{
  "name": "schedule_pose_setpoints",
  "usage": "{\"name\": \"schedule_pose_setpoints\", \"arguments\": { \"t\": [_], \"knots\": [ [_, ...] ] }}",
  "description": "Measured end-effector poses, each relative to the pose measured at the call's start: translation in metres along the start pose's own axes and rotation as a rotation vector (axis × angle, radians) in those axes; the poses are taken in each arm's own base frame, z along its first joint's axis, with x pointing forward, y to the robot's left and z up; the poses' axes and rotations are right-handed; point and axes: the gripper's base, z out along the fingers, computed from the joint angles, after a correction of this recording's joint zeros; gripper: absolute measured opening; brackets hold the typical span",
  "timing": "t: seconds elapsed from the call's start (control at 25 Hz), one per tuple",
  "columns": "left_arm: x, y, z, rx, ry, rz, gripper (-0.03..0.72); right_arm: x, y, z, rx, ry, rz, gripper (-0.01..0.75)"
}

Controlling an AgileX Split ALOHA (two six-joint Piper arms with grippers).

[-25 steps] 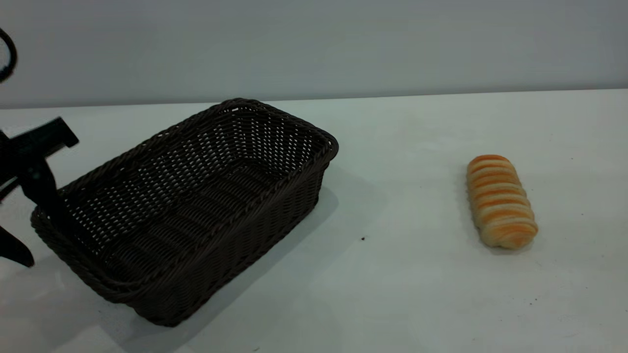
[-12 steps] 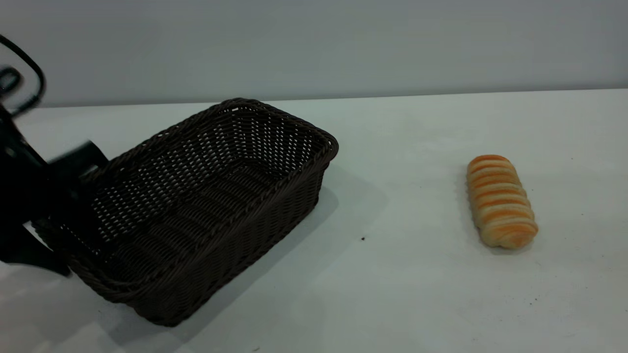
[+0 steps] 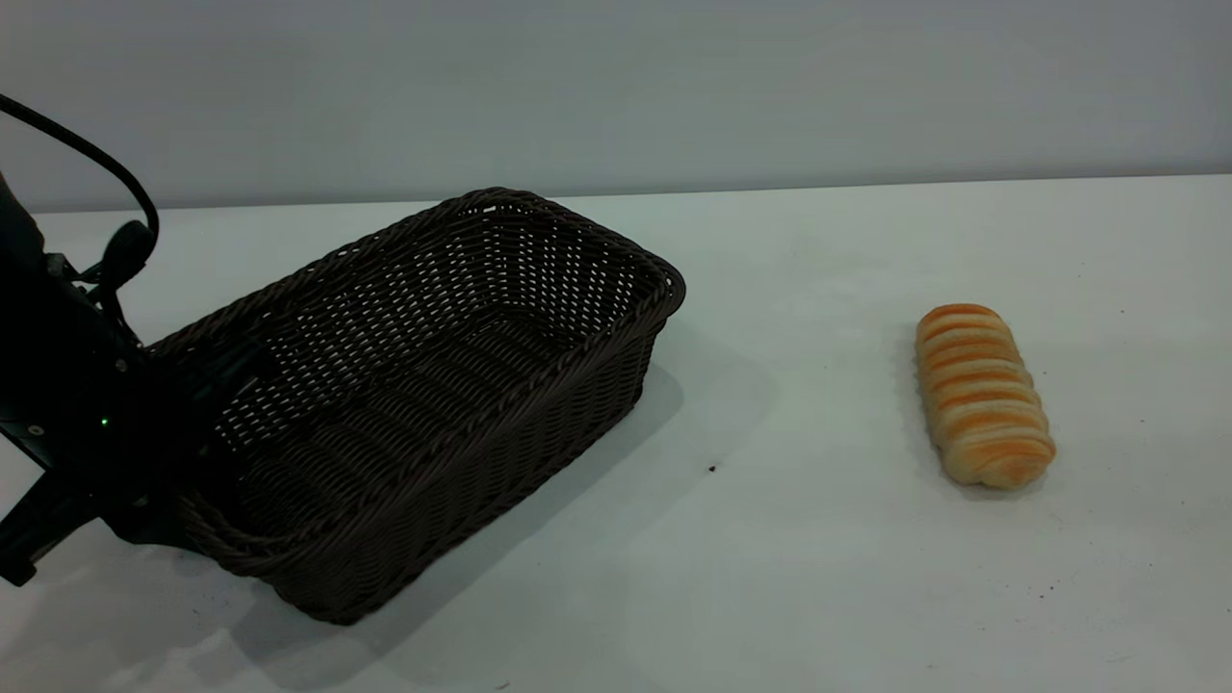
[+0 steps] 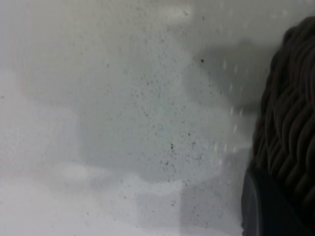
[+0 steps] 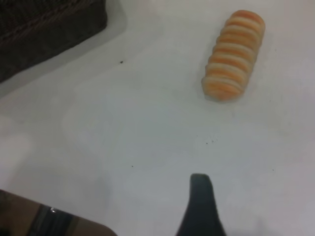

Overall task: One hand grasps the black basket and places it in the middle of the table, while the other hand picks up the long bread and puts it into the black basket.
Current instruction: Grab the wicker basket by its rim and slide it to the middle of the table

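Basket (image 3: 433, 385) sits at the left side of the surface (image 3: 818, 577), long axis running diagonally, far end toward the middle. Its near-left short rim is at the left gripper (image 3: 183, 414), which comes in low from the left edge, one dark finger reaching down inside the wall. My read: it's gripping that end wall so the basket can be dragged or lifted toward centre. Whether the jaws are actually pinched on the weave I cannot tell; black on dark wicker hides the contact, and the left wrist view only shows the braided rim against bare surface.

Far right end of the basket looks flat on the surface, with a wide shadow beside it. That fits a one-end grip, but it's a judgement only.

Long bread (image 3: 982, 393) lies flat on the right, ridges up, well apart from the basket, untouched. It's roughly end-on to the right arm, so a pinch across its width looks easy.

Right gripper (image 5: 202, 209) is out of the exterior view. Its wrist view shows one dark fingertip low in frame, bread (image 5: 234, 55) farther off, and a basket corner at the edge. Only one finger shows, so I can't tell the jaw state. Looks parked above the surface.

Surface is plain white, matte, with a few dark specks. A grey wall (image 3: 616, 87) stands behind.
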Motion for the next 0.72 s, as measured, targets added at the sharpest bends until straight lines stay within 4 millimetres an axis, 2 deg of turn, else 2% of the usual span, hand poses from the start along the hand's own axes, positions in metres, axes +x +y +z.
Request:
{"name": "schedule_pose_setpoints", "arguments": {
  "t": [0.12,0.28,0.56,0.72],
  "knots": [
    [0.0,-0.002,-0.005,0.015,-0.003,0.036,0.142,0.0,0.0,0.0,0.002,0.001,-0.002,0.587],
    [-0.002,-0.012,-0.02,0.052,-0.016,0.258,0.142,0.0,-0.001,0.0,0.01,0.005,-0.011,0.587],
    [-0.019,-0.058,-0.039,0.137,-0.009,0.731,0.142,0.001,-0.001,0.0,0.01,0.008,-0.013,0.587],
    [-0.032,-0.08,-0.025,0.152,0.01,0.861,0.142,0.002,0.0,0.0,0.005,0.018,-0.013,0.587]
  ]
}}
